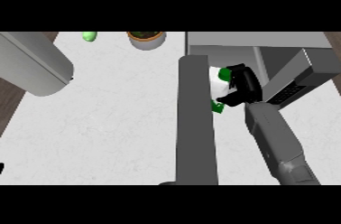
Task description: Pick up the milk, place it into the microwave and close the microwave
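My right hand is curled round the milk, a white carton with green markings, and my black fingers hide most of its right side. The carton shows as a white patch just left of my hand, with a green spot near its top and a green corner poking out low down beside my thumb. I am holding it at the mouth of the microwave, just inside the open front, between the door and the grey body of the oven. My right forearm runs up from the lower edge of the view, slanting left toward the hand.

The microwave door stands open and I see it edge on, as a long dark grey slab reaching from beside the carton down to the bottom of the view. It lies just to the left of the milk and my hand. The control panel with dark buttons shows to the right of my hand, tilted.

Farther out, the white counter spreads to the left. A potted plant sits near the far edge, and a small green object lies left of it. A large grey rounded shape crosses the upper left corner. My left hand just shows as a black tip at the left edge, low down
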Available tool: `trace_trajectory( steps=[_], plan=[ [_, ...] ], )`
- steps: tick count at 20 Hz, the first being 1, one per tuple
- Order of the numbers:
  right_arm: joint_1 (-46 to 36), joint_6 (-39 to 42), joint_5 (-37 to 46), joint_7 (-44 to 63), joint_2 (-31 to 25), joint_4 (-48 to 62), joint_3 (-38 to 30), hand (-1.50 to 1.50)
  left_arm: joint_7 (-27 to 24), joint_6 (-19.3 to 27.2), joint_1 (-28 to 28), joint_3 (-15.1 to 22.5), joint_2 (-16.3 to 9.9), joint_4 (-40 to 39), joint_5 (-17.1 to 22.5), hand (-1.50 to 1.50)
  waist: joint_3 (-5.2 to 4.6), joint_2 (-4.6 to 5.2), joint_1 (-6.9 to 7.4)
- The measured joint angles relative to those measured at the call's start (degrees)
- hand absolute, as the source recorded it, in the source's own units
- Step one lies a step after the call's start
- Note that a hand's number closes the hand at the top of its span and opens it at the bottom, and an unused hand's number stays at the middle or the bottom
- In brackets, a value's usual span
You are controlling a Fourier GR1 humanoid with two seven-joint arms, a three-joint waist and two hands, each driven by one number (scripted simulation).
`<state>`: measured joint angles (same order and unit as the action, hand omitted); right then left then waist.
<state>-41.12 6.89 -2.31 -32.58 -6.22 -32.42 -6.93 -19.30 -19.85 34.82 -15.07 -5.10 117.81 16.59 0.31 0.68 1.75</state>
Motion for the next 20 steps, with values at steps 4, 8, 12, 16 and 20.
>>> trace_trajectory(
  steps=[4,8,12,16,20],
  plan=[
    [-4.0,-1.2,1.4,-5.8,-0.4,7.9,-1.3,1.5,-0.5,-0.7,-0.3,0.2,0.3,-1.0,-0.8,-1.5,0.07,0.32,0.63],
    [-7.6,-3.5,2.7,-10.5,-0.7,12.7,-2.0,1.5,-0.1,-1.2,-1.4,-0.3,-0.2,-1.9,-0.3,-1.5,0.1,0.64,1.33],
    [-10.0,-6.7,3.9,-14.4,-0.4,16.2,-2.4,1.5,-0.8,-1.8,-2.3,-1.1,-0.4,-3.5,0.1,-1.5,0.06,0.72,1.78],
    [-12.9,-11.4,5.4,-16.0,-0.6,18.8,-2.4,1.5,-0.2,-2.4,-2.9,-1.4,-0.8,-3.7,1.0,-1.5,0.07,0.98,2.46],
    [-15.1,-18.1,8.6,-17.3,-1.4,20.3,-0.5,1.5,-0.5,-2.3,-4.5,-1.2,-0.8,-5.3,0.2,-1.5,0.12,1.14,2.52]
  ],
)
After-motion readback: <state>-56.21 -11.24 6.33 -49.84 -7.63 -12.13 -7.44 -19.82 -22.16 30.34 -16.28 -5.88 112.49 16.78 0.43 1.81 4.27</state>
